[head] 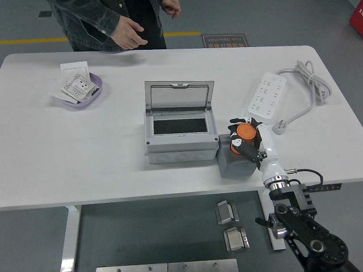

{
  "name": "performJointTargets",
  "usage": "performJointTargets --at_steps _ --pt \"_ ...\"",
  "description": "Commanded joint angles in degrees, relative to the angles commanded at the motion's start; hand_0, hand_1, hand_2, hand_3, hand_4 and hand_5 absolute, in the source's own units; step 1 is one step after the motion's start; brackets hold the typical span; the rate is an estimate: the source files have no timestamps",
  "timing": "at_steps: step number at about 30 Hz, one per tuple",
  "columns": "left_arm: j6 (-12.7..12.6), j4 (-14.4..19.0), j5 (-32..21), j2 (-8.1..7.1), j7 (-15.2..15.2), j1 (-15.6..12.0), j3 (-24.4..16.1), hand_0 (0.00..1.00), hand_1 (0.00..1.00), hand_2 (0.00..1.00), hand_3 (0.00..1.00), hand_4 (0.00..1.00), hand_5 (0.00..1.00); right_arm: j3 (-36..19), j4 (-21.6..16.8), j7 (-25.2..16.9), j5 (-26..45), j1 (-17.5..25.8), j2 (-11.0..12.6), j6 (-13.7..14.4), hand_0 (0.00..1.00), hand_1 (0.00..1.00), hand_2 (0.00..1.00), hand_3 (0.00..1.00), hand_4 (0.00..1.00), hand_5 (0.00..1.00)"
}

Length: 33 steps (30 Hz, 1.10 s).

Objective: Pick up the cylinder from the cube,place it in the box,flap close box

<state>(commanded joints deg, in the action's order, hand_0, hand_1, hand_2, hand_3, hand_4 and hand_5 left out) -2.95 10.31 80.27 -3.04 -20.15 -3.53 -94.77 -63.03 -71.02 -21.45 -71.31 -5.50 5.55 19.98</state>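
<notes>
While above cube (234,163), cylinder (245,134) sits within right robot hand (249,141) fingers.

The light was bright and even, and it seemed to come from above. The white table (85,147) looked very pale, almost washed out, but had no hard glare. Shadows were soft and small: a thin one lay under the box (180,127) on its near side, and another beside the cube (235,164). The picture was sharp in the middle. The person (108,22) at the far edge looked slightly blurry.
</notes>
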Motion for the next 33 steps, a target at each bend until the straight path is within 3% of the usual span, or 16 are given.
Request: performJointTargets --at_steps 1,11,18,19,24,25,33 --pt "0.0 0.0 0.0 0.0 0.0 0.0 0.0 0.668 0.69 0.657 0.702 0.715 0.328 -0.1 -0.1 0.1 -0.3 0.0 0.0 0.1 0.506 0.424 0.445 0.364 0.002 0.002" --pt "0.0 0.0 0.2 -0.05 0.0 -0.1 -0.1 0.668 0.69 0.657 0.702 0.715 0.328 0.9 -2.7 1.1 -3.5 -0.6 0.8 3.5 0.5 0.383 0.429 0.347 0.002 0.002" --pt "0.0 0.0 0.3 -0.09 -0.1 -0.1 -0.2 0.668 0.69 0.657 0.702 0.714 0.327 3.7 -4.5 3.3 -8.7 -3.9 1.8 5.9 0.496 0.368 0.419 0.34 0.002 0.002" --pt "0.0 0.0 0.4 -0.1 -0.1 -0.1 -0.3 0.667 0.69 0.657 0.702 0.714 0.326 4.3 -4.6 3.8 -9.6 -4.7 1.9 6.1 0.207 0.22 0.405 0.334 0.002 0.002" --pt "-0.1 0.0 0.7 -0.22 -0.2 -0.1 -0.5 0.667 0.69 0.657 0.702 0.714 0.326 7.8 -4.0 7.3 -15.4 -9.2 2.1 7.0 0.207 0.22 0.405 0.334 0.002 0.002" --pt "-0.1 0.0 0.8 -0.25 -0.3 -0.1 -0.6 0.668 0.689 0.657 0.703 0.714 0.326 8.7 -3.7 8.3 -16.7 -10.4 2.0 7.2 0.019 0.16 0.399 0.322 0.002 0.002" --pt "-0.2 0.0 1.5 -0.68 -0.9 -0.4 -1.3 0.668 0.69 0.657 0.703 0.714 0.325 16.0 -0.1 15.5 -27.7 -19.4 0.3 6.6 0.002 0.133 0.398 0.32 0.002 0.002"
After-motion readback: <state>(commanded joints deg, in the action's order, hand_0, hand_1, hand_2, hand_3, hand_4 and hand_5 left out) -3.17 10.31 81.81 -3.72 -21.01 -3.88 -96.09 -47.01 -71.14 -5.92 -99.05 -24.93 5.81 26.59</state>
